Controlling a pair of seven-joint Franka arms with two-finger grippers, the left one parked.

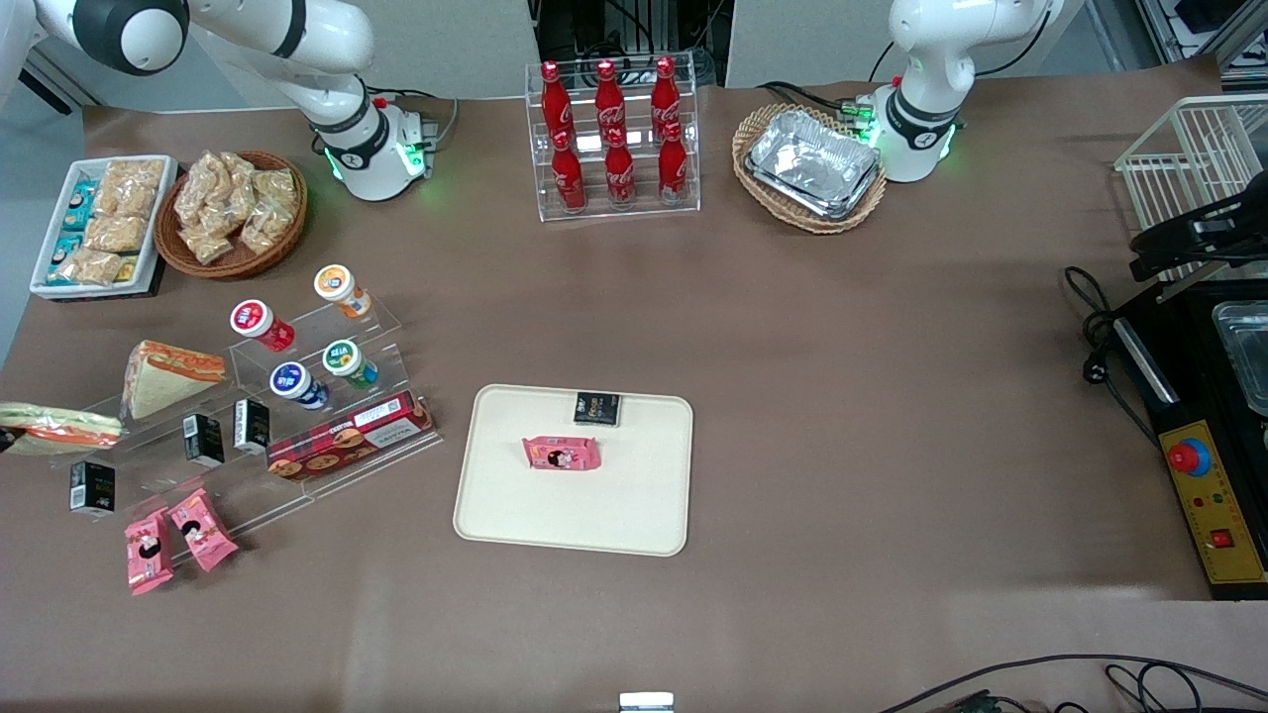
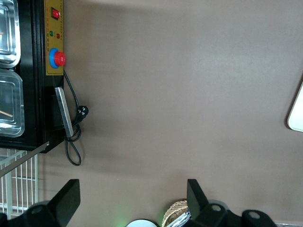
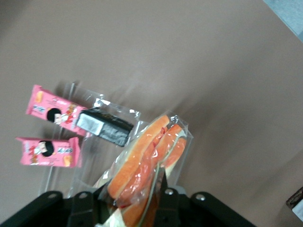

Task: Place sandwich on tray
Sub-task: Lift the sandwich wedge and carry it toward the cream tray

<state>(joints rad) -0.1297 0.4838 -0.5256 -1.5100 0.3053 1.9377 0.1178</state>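
The crinkled clear wrap clutters the spot where my gripper (image 3: 137, 201) meets the sandwich (image 3: 147, 161), but my jaws grasp it. The cream tray (image 1: 495, 495), beside the clear stand (image 1: 386, 322), holds a pink snack packet (image 1: 562, 453) and a small black box (image 1: 597, 408). The sandwich is held in the air above the stand's outer end, toward the working arm's end of the table, its outer tip cut off in the front view.

The red bottles (image 1: 615, 134) in the clear rack have white Coca-Cola writing on them. The small black box (image 1: 597, 408) on the tray (image 1: 515, 505) has gold writing too small to read.
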